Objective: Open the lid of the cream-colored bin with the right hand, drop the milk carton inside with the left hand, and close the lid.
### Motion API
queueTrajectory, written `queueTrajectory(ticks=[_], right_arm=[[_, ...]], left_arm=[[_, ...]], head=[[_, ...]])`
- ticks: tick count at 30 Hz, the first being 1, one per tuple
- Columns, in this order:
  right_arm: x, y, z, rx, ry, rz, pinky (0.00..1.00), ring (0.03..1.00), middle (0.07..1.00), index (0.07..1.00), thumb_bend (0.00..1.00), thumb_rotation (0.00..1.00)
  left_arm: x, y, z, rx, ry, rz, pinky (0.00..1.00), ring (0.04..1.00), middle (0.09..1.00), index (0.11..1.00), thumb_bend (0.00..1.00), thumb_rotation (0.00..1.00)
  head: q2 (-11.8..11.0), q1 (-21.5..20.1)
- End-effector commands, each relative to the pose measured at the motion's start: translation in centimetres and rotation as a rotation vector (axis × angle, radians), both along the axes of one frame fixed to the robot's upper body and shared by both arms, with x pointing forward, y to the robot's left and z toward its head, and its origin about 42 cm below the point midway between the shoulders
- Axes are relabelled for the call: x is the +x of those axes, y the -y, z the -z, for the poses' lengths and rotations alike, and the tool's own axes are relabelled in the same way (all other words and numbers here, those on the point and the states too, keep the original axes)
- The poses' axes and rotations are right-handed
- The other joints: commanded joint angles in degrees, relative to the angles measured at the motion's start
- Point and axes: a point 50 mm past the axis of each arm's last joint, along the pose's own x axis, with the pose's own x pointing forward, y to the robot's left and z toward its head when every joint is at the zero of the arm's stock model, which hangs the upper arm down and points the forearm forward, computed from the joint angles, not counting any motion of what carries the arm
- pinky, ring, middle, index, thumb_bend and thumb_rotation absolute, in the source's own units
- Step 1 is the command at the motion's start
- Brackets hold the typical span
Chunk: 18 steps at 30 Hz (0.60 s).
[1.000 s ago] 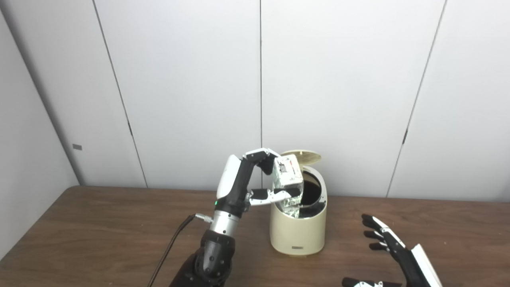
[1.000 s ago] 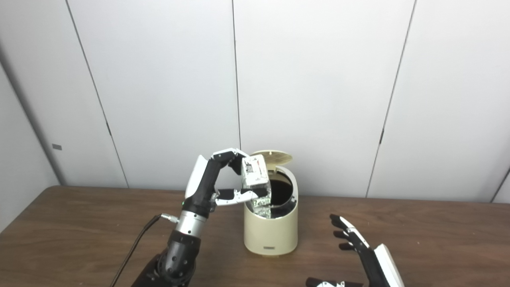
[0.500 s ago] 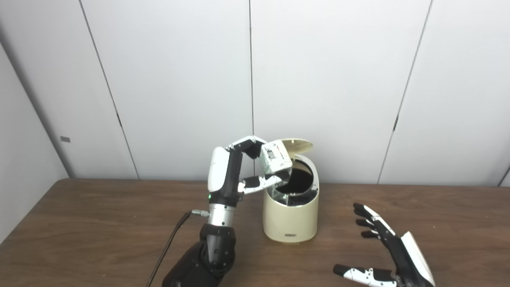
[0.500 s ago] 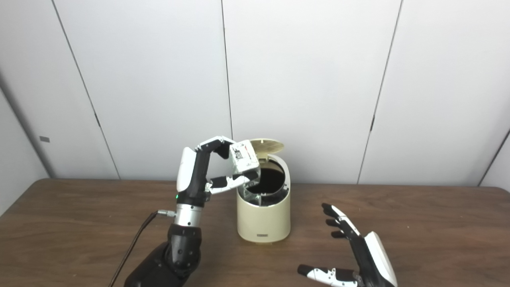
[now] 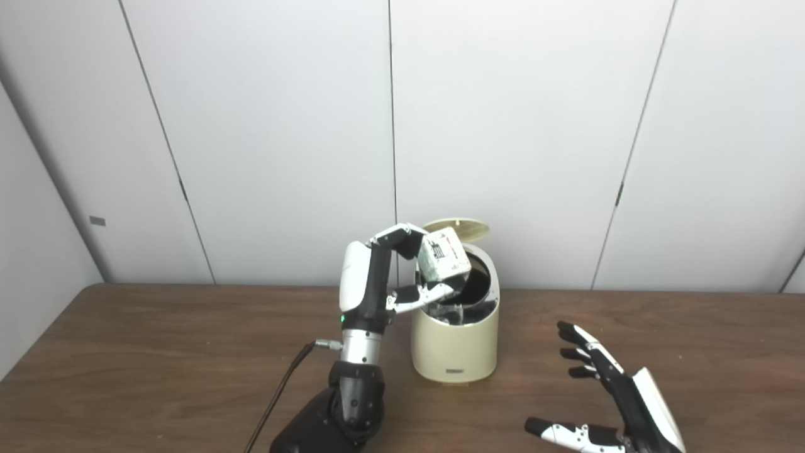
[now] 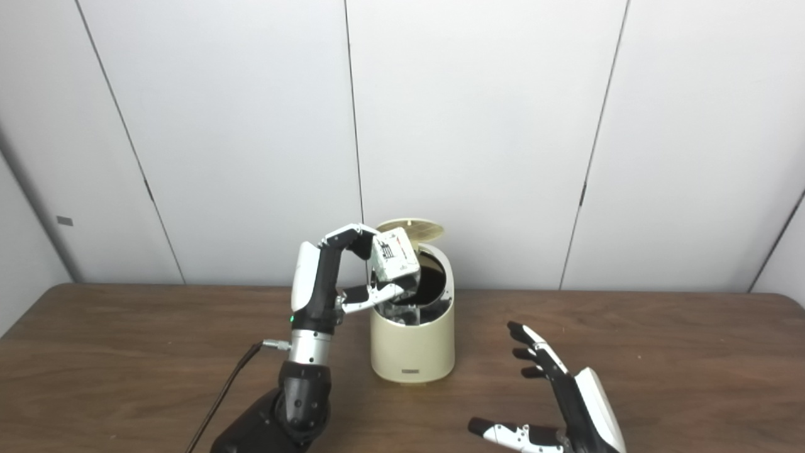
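Tilted further over the bin (image 5: 454, 352), the carton (image 5: 444, 263) stays pinched in the left hand (image 5: 402, 270); centre it, then release, while the right hand (image 5: 613, 393) waits spread and empty.

Wall (image 5: 503, 126) behind the desk (image 5: 157, 365): flat pale grey panels, divided by thin dark vertical seams, some leaning slightly in the view. Seams to the left and right each carried a small dark mark at mid height. At far left a second panelled wall (image 5: 31, 251) met the back wall at an angle; a small grey tag (image 5: 97, 221) sat on the back wall. Desk top was dark brown wood grain, far edge against the wall. Lighting even, soft, no hard shadows.
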Motion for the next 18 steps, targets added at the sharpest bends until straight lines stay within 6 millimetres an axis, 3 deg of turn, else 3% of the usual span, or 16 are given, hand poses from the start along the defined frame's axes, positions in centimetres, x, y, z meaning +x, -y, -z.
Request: queueTrajectory(ticks=[1,13,18], right_arm=[[0.1,0.1,-1.4,0.004,0.086,-0.006,0.71,0.805,0.872,0.878,0.71,0.34],[0.2,0.3,-1.4,0.005,0.088,0.000,0.71,0.805,0.869,0.875,0.72,0.34],[0.0,0.3,-1.6,0.003,0.081,0.000,0.71,0.810,0.873,0.880,0.72,0.35]], left_arm=[[0.9,0.9,-2.2,-0.011,0.050,0.029,0.49,0.488,0.483,0.496,0.52,0.00],[0.7,1.7,-0.8,0.014,0.006,0.037,0.46,0.484,0.483,0.495,0.52,0.00],[1.0,1.3,-0.2,0.076,-0.011,0.043,0.52,0.556,0.498,0.489,0.52,0.00]], head=[[0.1,0.0],[0.5,-0.1],[0.7,0.0]])
